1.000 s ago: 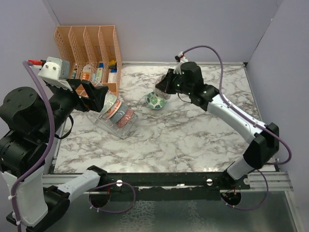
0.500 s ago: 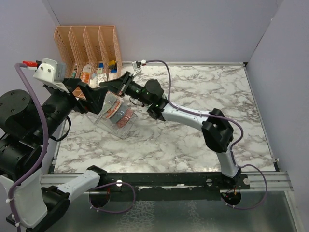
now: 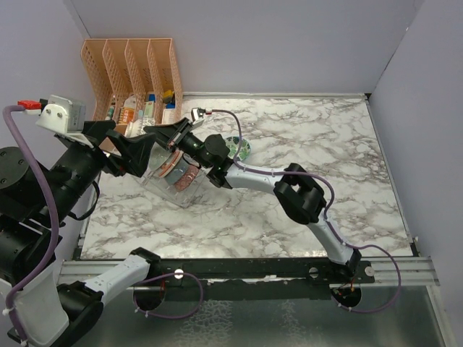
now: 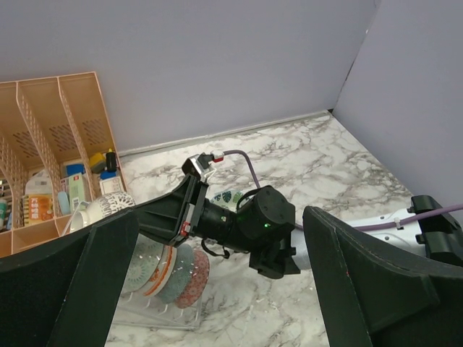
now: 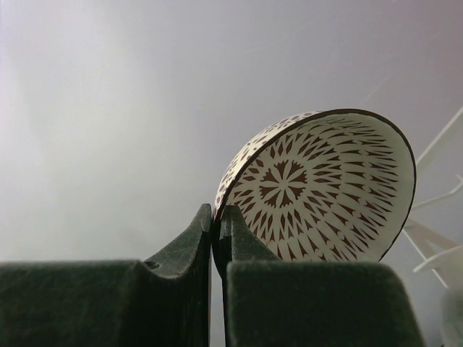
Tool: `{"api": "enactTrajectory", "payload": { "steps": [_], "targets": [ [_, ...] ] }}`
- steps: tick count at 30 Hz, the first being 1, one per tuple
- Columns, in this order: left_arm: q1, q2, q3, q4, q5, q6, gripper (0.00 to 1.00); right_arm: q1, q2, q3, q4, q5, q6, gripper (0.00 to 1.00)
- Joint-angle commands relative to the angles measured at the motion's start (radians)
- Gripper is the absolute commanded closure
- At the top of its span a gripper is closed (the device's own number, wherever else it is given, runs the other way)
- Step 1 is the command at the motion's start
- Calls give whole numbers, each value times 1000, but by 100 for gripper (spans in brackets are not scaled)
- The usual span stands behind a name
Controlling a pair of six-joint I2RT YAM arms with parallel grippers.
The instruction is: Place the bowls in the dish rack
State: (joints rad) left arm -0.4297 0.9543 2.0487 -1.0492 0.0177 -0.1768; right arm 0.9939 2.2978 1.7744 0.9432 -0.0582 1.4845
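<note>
Just arrived, ready to slot
The left end effector (image 3: 136, 150) gapes empty beside the dish rack (image 3: 189, 194); the right end effector (image 5: 217, 214), clamped on the rim of the white lattice bowl (image 5: 325, 195), has brought it above the rack; the green-white bowl (image 3: 237, 147) waits to the rack's right.

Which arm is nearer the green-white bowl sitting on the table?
Right. The right arm passes its wrist beside the green-white bowl, its fingers pinching the white lattice bowl by the dish rack. The left gripper hangs open on the rack's far side.
</note>
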Motion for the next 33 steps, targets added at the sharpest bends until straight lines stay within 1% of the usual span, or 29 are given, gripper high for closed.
{"api": "enactTrajectory", "payload": {
  "steps": [1,9,13,18,24,30,33],
  "targets": [
    [-5,-8,8,-3,-3,10,1,9,3,43,64,75,55,99],
    [-6,-6,6,-3,2,26,1,16,-2,-11,-14,88,113,99],
    [-10,-2,1,0,8,31,1,20,15,-35,-9,104,152,99],
    [-15,0,-1,-6,4,35,1,26,19,-47,-30,123,154,98],
    [-21,-4,-2,-11,-1,35,1,27,29,-56,-42,119,171,94],
    [-26,-7,-11,-9,-7,36,1,27,68,-49,-46,121,200,93],
    [-27,-7,-18,-7,-7,37,1,28,79,-30,-70,117,202,90]
  ]
}}
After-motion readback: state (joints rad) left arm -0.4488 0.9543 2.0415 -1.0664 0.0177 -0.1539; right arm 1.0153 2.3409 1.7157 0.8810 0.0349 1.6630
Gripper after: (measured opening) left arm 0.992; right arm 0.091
